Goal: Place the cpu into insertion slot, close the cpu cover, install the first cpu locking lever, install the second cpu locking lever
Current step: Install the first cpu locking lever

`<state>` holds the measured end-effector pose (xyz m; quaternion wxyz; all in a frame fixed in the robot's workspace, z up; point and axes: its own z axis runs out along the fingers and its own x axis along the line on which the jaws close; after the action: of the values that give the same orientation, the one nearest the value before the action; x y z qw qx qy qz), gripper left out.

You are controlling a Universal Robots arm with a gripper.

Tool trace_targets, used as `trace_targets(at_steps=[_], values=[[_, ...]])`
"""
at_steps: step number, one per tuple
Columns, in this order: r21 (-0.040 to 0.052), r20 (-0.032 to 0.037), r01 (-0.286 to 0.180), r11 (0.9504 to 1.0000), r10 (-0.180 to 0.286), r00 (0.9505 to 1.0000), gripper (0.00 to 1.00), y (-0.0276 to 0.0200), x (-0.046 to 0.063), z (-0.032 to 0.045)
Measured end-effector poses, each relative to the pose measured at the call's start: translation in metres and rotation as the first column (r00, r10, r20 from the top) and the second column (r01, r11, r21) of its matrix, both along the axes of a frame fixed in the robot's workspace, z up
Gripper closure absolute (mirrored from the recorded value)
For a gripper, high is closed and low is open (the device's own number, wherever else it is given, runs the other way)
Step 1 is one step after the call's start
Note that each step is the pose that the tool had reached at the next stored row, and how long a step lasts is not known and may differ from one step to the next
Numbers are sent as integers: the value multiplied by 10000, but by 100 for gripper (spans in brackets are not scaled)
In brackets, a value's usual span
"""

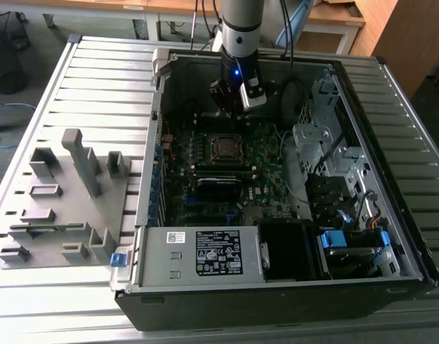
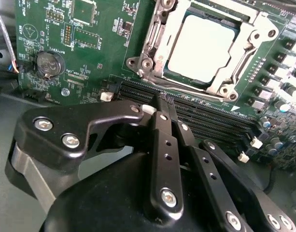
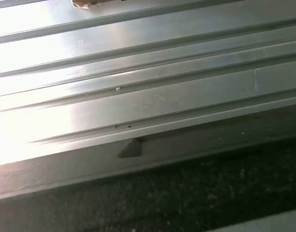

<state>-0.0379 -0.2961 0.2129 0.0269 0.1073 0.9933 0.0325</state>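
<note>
In the second wrist view the cpu [image 2: 205, 48] lies flat in its socket on the green motherboard [image 2: 90, 72], its dull silver top showing. The cpu cover [image 2: 224, 86], a silvery frame, lies down around it. My gripper [image 2: 163, 102] hangs a short way off the socket, over the memory slots; its black fingers [image 2: 162, 140] are pressed together with nothing between them. In the exterior view the gripper [image 1: 233, 100] hovers inside the open case, just beyond the socket [image 1: 223, 147].
Memory slots [image 2: 215, 123] and a coin battery [image 2: 48, 64] flank the socket. A black module [image 1: 219, 188], the power supply [image 1: 205, 251] and drive cages [image 1: 323, 140] crowd the case. A grey fixture rack [image 1: 69, 193] stands at the exterior view's left on the slatted table [image 3: 138, 96].
</note>
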Motion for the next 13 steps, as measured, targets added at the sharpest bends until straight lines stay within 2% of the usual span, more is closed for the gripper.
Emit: trace_targets(at_steps=[9, 13], values=[[-11, -1, 0, 10000, 0, 10000, 90, -2, -1, 0], [-11, -1, -1, 10000, 1, 10000, 90, -24, -4, 1]])
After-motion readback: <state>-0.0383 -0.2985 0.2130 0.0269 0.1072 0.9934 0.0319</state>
